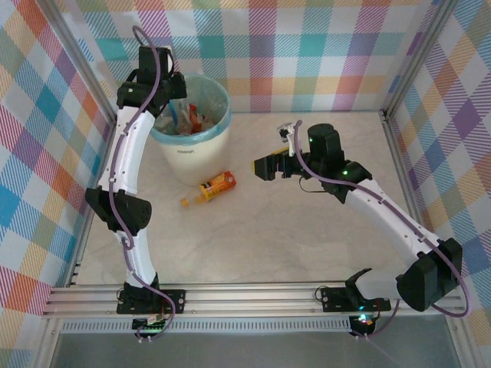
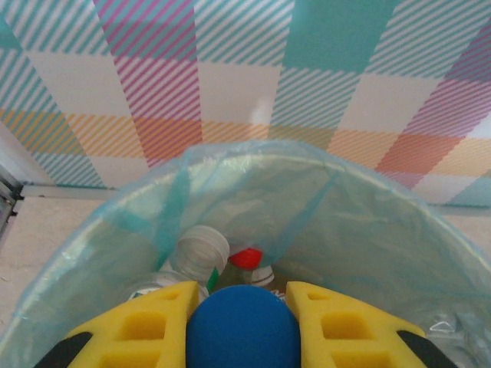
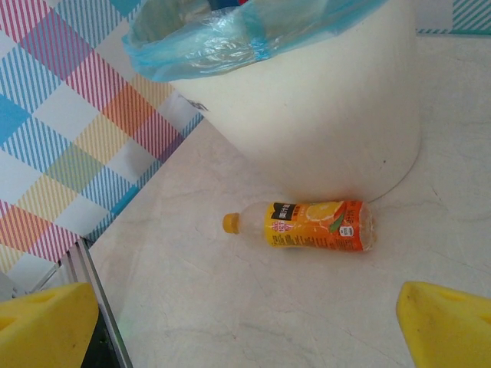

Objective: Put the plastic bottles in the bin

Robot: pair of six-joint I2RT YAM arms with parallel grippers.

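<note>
Lying beside the bin (image 1: 192,157): orange-labelled bottle (image 1: 215,186). Left fingers (image 2: 146,326) clamp blue cap (image 2: 242,328); right fingers (image 3: 46,322) apart.

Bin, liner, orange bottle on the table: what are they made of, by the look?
Bin: smooth cream-white wall with a soft sheen, likely moulded plastic. Liner: thin translucent blue-green film, wrinkled and folded over the rim. Orange bottle: clear thin plastic at the ends, glossy printed label, orange cap, probably plastic too.
</note>
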